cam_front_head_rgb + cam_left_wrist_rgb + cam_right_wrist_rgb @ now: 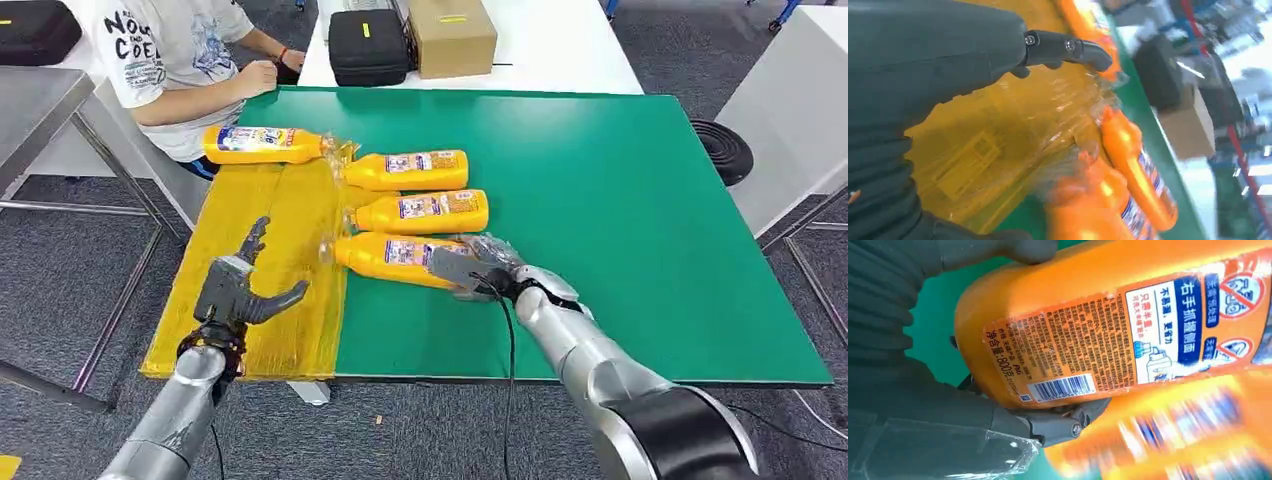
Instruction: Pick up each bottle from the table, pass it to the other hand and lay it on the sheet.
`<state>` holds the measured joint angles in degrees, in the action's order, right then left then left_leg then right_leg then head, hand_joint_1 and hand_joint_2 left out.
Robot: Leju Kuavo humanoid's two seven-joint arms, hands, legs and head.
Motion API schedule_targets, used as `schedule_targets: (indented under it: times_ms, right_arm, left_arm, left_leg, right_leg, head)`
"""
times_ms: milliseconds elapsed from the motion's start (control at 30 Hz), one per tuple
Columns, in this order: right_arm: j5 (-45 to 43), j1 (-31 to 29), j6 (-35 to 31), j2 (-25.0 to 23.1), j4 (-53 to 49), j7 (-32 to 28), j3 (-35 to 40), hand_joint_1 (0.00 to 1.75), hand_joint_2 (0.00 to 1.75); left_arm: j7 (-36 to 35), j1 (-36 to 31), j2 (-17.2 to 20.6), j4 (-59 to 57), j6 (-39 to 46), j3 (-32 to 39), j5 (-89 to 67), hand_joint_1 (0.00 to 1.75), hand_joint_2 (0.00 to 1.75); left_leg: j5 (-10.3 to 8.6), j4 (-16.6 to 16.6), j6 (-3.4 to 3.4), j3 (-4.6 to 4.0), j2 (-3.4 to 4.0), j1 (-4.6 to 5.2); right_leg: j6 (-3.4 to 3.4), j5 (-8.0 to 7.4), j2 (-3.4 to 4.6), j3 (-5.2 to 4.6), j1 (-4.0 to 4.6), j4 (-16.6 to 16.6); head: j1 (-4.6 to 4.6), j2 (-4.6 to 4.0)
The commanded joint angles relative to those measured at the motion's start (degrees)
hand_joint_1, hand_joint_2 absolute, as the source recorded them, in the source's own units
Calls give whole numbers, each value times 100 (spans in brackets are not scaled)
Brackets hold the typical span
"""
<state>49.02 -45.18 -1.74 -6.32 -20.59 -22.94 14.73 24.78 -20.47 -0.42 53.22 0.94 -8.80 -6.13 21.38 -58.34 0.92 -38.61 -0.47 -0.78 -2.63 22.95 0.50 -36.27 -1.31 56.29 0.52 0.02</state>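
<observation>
Several orange bottles with blue-and-white labels lie on their sides. The nearest bottle (390,258) is just above the green mat (620,200), and my right hand (480,268) grips its base end. In the right wrist view the fingers (1058,422) wrap round that bottle (1098,315). Two more bottles (425,213) (410,170) lie just beyond it, caps toward the yellow sheet (290,210). Another bottle (262,144) lies across the sheet's far end. My left hand (240,290) hovers over the sheet, fingers spread and holding nothing. In the left wrist view its fingers (1068,50) show above the crinkled sheet (998,140).
A person in a white shirt (170,50) sits at the far left corner, one hand near the table. A black case (368,45) and a cardboard box (452,35) stand on the white table behind. A black round object (722,150) lies on the floor at right.
</observation>
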Motion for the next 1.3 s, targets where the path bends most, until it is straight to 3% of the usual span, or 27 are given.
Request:
schedule_targets:
  times_ms: [33, 200, 367, 467, 567, 667, 833, 1067, 1300]
  right_arm:
    - [-850, 819, -724, -185, -1633, -753, -731, 175, 175]
    - [-1095, 1321, -809, -233, -2624, -645, -763, 175, 175]
    - [-1218, 1430, -759, -278, -2721, -710, -765, 175, 175]
    - [-1382, 1393, -503, -417, -2392, -956, -665, 175, 175]
    - [-1472, 1383, -451, -515, -2211, -1080, -628, 175, 175]
    - [-1475, 1364, -472, -514, -2170, -1096, -616, 175, 175]
    - [-1843, 1319, 70, -890, -1506, -1454, -414, 175, 175]
    - [-2105, 1269, 519, -1137, -1051, -1641, -204, 175, 175]
    - [-2098, 1249, 704, -1190, -783, -1657, -1, 175, 175]
  left_arm:
    - [-374, 587, -57, 545, -465, 1263, 1571, 0, 175]
    - [-472, 807, -122, 899, -437, 1559, 2151, 0, 175]
    - [-636, 841, -107, 939, -726, 1508, 2531, 0, 175]
    - [-712, 816, -155, 909, -1138, 1216, 2761, 0, 175]
    - [-712, 753, -210, 888, -1158, 1042, 2756, 0, 175]
    - [-704, 741, -204, 882, -1141, 1020, 2767, 0, 175]
    - [-714, 476, -398, 796, -1375, 295, 2609, 0, 175]
    - [-610, 375, -467, 986, -1711, -646, 2402, 0, 175]
    - [-548, 377, -456, 1299, -1865, -956, 2384, 0, 175]
  left_leg:
    - [16, 5, -3, 30, 14, -5]
    - [25, 0, -9, 28, 12, -6]
    - [16, 2, -8, 13, 3, -4]
    - [25, 0, -8, 32, -3, -5]
    - [12, 4, -9, 9, -2, -4]
    - [27, 1, -10, 39, -6, -5]
    - [30, -2, -7, 44, -5, -6]
    - [23, -1, -8, 32, -17, -7]
    - [15, 1, -9, 15, -7, -6]
  right_leg:
    - [14, 13, 7, 28, 8, -8]
    - [16, 19, 4, 25, 9, -2]
    - [12, 15, -1, 12, 5, -2]
    - [19, 25, -9, 34, 8, -2]
    - [11, 12, -4, 10, 5, -4]
    - [21, 29, -15, 41, 9, -1]
    - [20, 31, -14, 48, 10, -2]
    - [18, 27, -25, 37, 10, -1]
    - [13, 16, -11, 17, 7, -2]
  head:
    - [-2, 0]
    - [-2, 0]
    - [-2, 0]
    - [-2, 0]
    - [-2, 0]
    - [-2, 0]
    - [-2, 0]
    - [-2, 0]
    - [-2, 0]
